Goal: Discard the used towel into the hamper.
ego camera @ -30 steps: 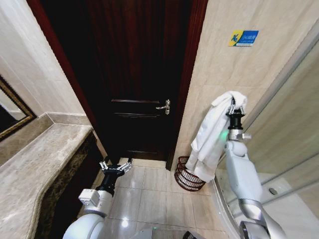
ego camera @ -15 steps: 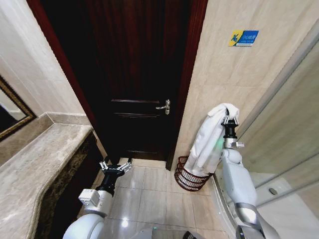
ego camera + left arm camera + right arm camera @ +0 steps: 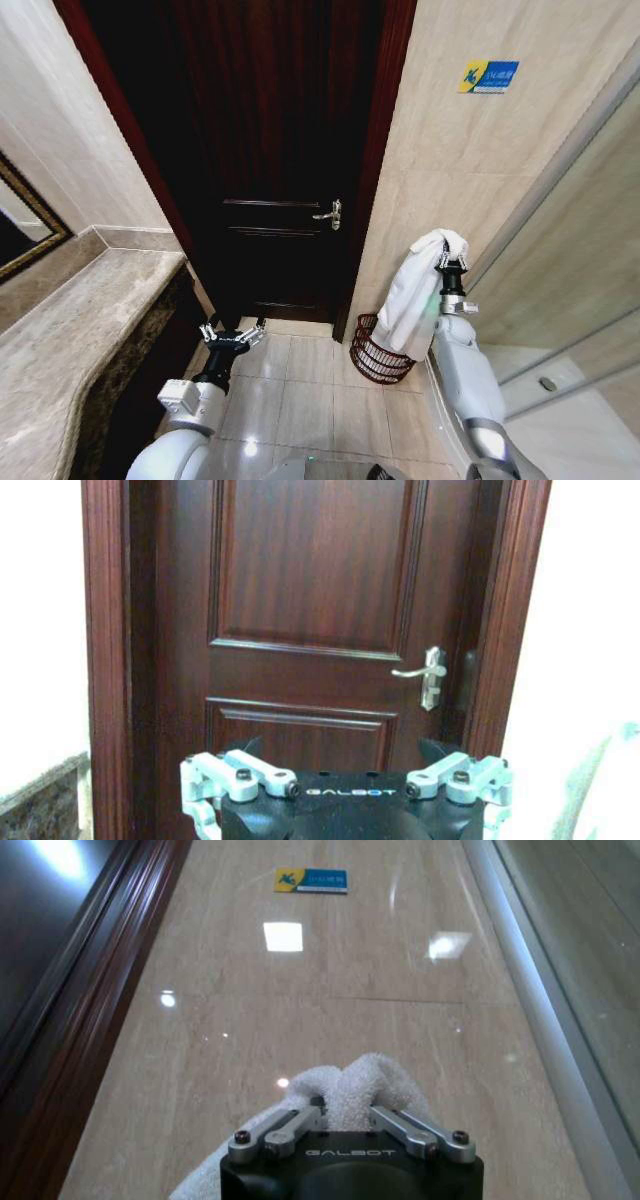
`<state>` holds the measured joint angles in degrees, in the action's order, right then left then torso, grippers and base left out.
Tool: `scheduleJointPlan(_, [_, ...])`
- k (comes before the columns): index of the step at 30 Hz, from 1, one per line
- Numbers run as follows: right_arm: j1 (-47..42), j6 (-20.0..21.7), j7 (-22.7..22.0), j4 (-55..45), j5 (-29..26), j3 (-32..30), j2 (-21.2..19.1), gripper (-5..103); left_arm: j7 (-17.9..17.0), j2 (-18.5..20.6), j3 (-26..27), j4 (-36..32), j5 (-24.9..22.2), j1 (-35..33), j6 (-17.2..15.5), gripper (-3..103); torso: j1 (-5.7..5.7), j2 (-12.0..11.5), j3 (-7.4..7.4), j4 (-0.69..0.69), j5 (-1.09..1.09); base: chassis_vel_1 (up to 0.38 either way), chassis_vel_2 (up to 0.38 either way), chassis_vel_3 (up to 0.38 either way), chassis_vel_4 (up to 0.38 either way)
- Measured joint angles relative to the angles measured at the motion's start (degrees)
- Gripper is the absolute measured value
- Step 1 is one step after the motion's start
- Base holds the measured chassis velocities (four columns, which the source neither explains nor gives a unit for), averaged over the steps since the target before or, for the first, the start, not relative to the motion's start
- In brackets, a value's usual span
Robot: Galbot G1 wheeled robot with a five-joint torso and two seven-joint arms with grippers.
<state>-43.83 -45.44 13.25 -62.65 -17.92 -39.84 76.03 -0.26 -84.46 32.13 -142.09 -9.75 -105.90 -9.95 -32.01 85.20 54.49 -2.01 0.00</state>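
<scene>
A white towel (image 3: 413, 292) hangs from my right gripper (image 3: 450, 260), which is shut on its top fold and points upward beside the tiled wall. The towel's lower end drapes down over the rim of the hamper (image 3: 377, 352), a small round dark reddish-brown wire basket on the floor by the door frame. In the right wrist view the towel (image 3: 350, 1087) bunches between the fingers (image 3: 283, 1129). My left gripper (image 3: 231, 333) is held at about door-handle height, open and holding nothing; the left wrist view shows its fingers (image 3: 245, 774) spread before the door.
A dark wooden door (image 3: 270, 150) with a metal handle (image 3: 330, 213) stands shut straight ahead. A marble counter (image 3: 70, 350) runs along the left. A glass shower partition (image 3: 580, 260) closes the right side. Floor tiles (image 3: 300, 400) lie between.
My right gripper has come down and slightly left with the towel, so the towel's lower end now hangs into the hamper's mouth. The left arm has stayed still.
</scene>
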Motion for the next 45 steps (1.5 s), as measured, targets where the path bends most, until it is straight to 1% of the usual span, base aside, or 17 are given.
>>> scheduleJointPlan(12, [-1.7,-0.7,0.1,1.0,0.2,0.0,1.0,8,0.0,0.0,0.0,0.0,0.0,0.0,0.0,100,0.0,0.0,0.0,0.0,0.0,0.0,0.0,0.0,0.0])
scheduleJointPlan(23, [-7.1,0.1,-1.4,0.4,1.2,-0.4,1.5,8,0.0,0.0,0.0,0.0,0.0,0.0,0.0,100,0.0,0.0,0.0,0.0,0.0,0.0,0.0,0.0,0.0])
scheduleJointPlan(45, [-7.9,0.2,-1.5,-0.4,1.1,-0.7,1.4,8,0.0,0.0,0.0,0.0,0.0,0.0,0.0,100,0.01,0.0,0.0,0.0,0.0,-0.014,0.014,0.013,-0.011])
